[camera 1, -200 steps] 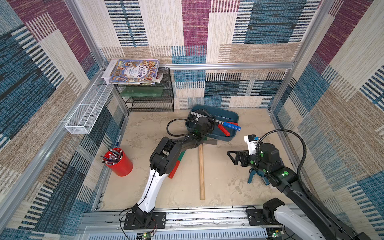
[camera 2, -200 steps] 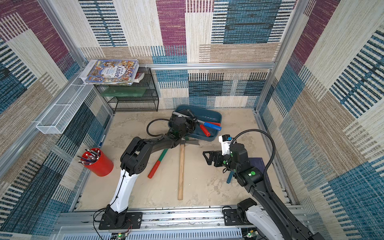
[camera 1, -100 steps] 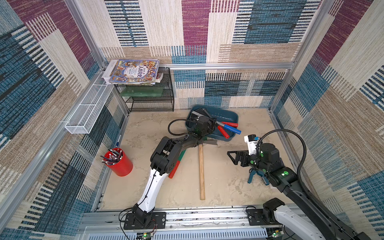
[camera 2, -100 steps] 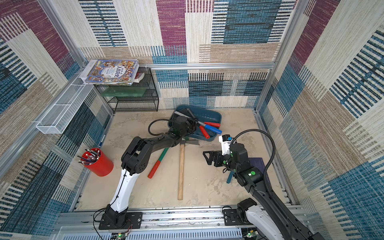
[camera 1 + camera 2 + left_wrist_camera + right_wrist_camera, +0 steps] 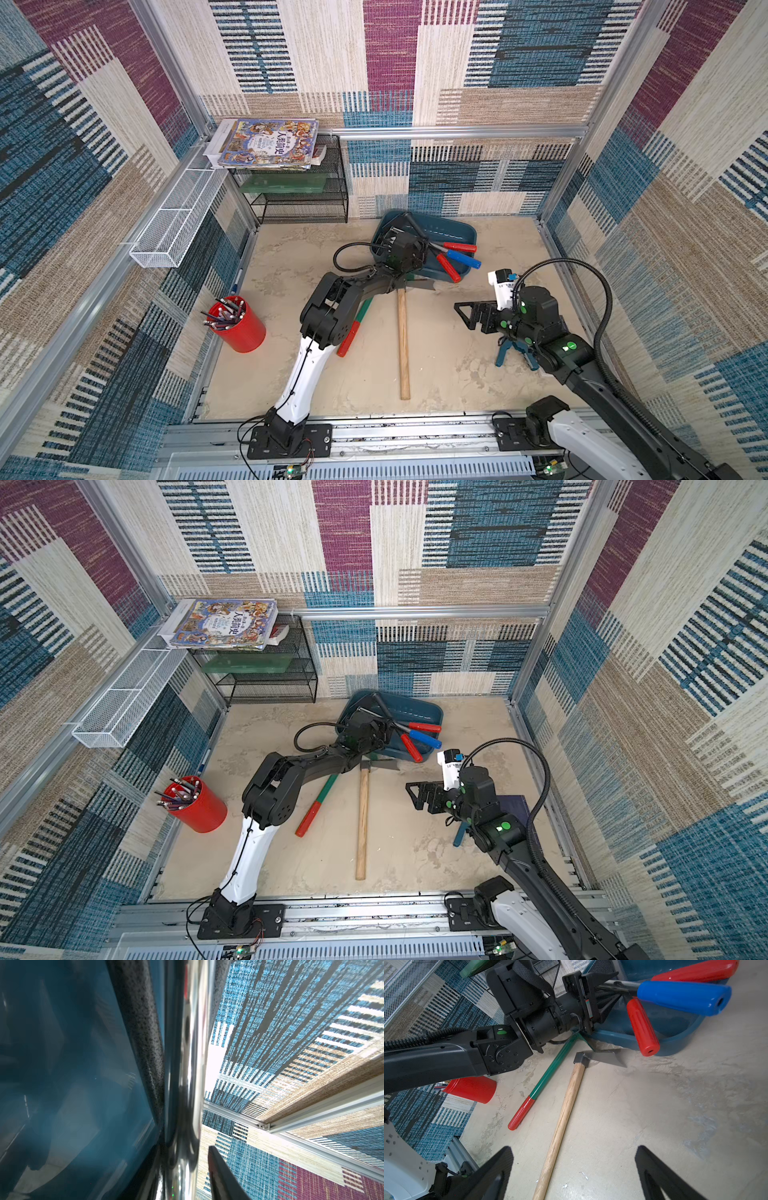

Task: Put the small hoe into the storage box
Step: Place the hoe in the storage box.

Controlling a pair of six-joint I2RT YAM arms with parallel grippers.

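Small hoe (image 5: 463, 260): blue grip, chrome shaft, jutting over the storage box (image 5: 453, 232) rim, frame centre. Left gripper (image 5: 607, 991) straddles the shaft, clamping unclear; right gripper (image 5: 574, 1148) fingers apart.

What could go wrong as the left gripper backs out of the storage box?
The blue handle and a red handle overhang the storage box rim, so they may tip out. The left gripper sits tight among the tool shafts; retracting could snag one and drag the box.
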